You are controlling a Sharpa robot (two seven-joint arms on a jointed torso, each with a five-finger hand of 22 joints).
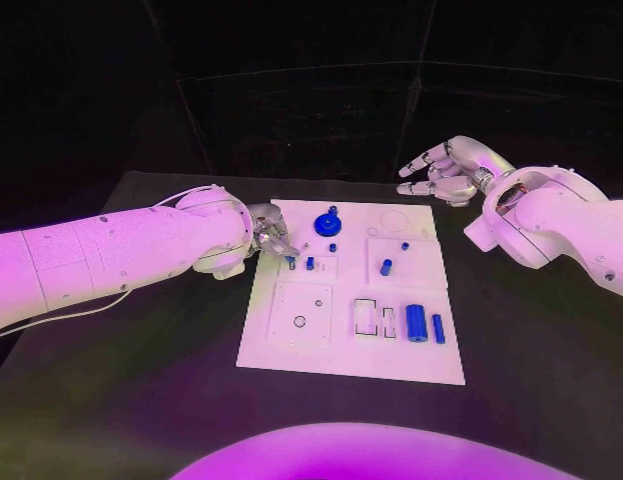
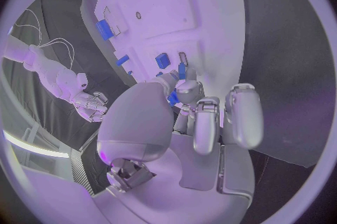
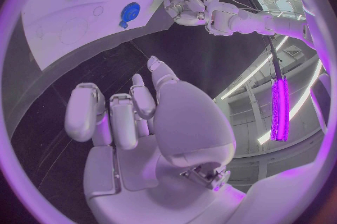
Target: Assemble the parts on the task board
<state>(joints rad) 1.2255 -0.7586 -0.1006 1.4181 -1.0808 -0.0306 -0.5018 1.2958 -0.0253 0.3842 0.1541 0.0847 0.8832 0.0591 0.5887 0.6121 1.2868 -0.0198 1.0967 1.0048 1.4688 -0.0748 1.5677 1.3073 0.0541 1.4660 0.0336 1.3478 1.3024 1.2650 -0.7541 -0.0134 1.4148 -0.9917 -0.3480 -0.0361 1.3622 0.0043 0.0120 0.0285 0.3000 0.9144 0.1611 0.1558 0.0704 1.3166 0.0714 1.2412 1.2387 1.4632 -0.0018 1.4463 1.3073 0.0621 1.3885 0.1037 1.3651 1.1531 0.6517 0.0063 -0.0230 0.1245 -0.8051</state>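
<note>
So the left hand (image 1: pixel 269 236) is down at the 9 o'clock edge of the task board (image 1: pixel 352 355), fingertips over the upper-left section. From the head camera you can't really tell what it's doing, since the forearm and wrist cover most of the hand. The left wrist view helps: the fingers (image 2: pixel 188 91) are bunched together around a small blue part (image 2: pixel 182 71), pinching it right above the board. Whether that piece is already touching the board or just hovering, can't tell.

The right hand (image 1: pixel 448 170) is well off the board, out past its 1 o'clock corner, over the black table (image 1: pixel 556 350). Fingers loosely curled and apart, nothing in them. The right wrist camera confirms that, with the palm and fingers (image 3: pixel 133 112) bare.

On the board from the head camera: a blue gear-looking part (image 1: pixel 327 224) near 12 o'clock, a little blue peg (image 1: pixel 386 267) right of centre, and two blue cylinders (image 1: pixel 416 322) lying down at about 4 o'clock beside some rectangular slots. There are a couple more tiny blue bits near the gear, but they're too small to make out.

The right wrist view also catches the far left hand (image 3: pixel 184 6) on the board edge, with the gear (image 3: pixel 131 11) just beside it.
</note>
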